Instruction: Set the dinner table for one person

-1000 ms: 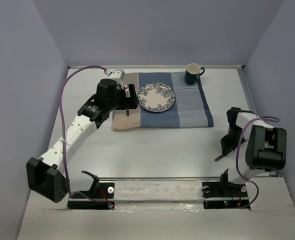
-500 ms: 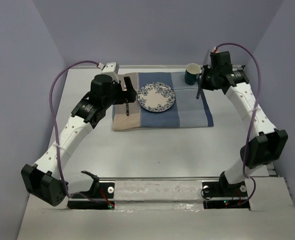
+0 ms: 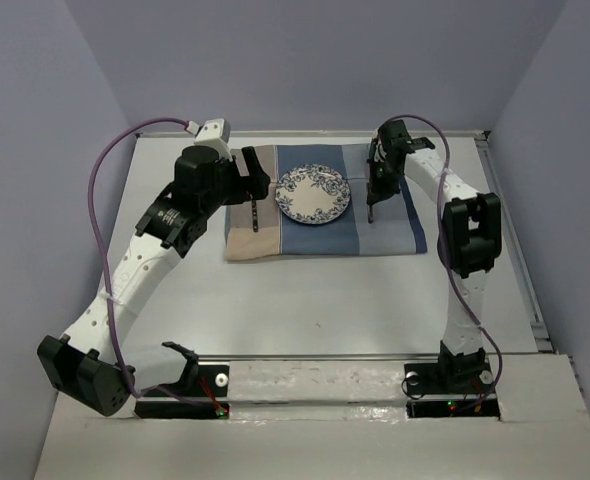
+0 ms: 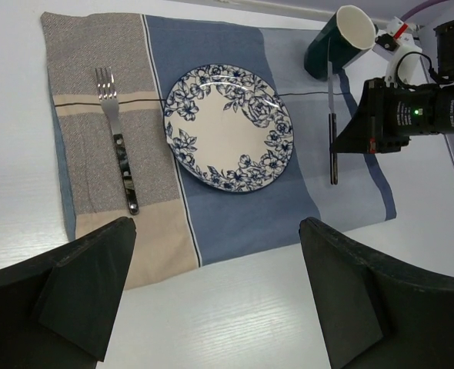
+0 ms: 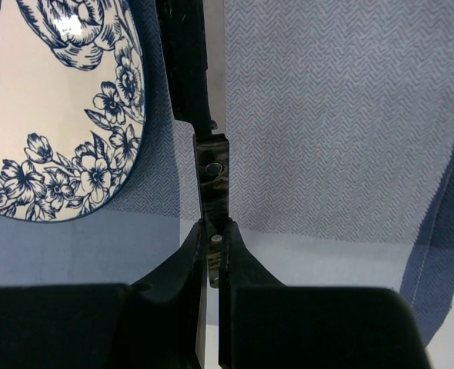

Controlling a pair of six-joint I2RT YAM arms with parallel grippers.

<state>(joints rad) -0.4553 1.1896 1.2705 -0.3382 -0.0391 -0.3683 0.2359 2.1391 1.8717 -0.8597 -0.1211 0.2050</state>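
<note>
Right wrist view: my right gripper (image 5: 211,231) is pinching the knife (image 5: 214,173) by its dark handle. The blade runs straight ahead of my fingertips, just right of the plate (image 5: 58,100), over the mat (image 5: 327,115). Whether it rests on the cloth yet I cannot tell. My left gripper (image 4: 219,261) hangs spread wide and empty, with the fork (image 4: 118,154) lying below it, left of the plate. The mug (image 4: 336,42) stands beyond the knife tip. The table (image 3: 325,300) lies under everything. I judge that only releasing the knife remains.
</note>
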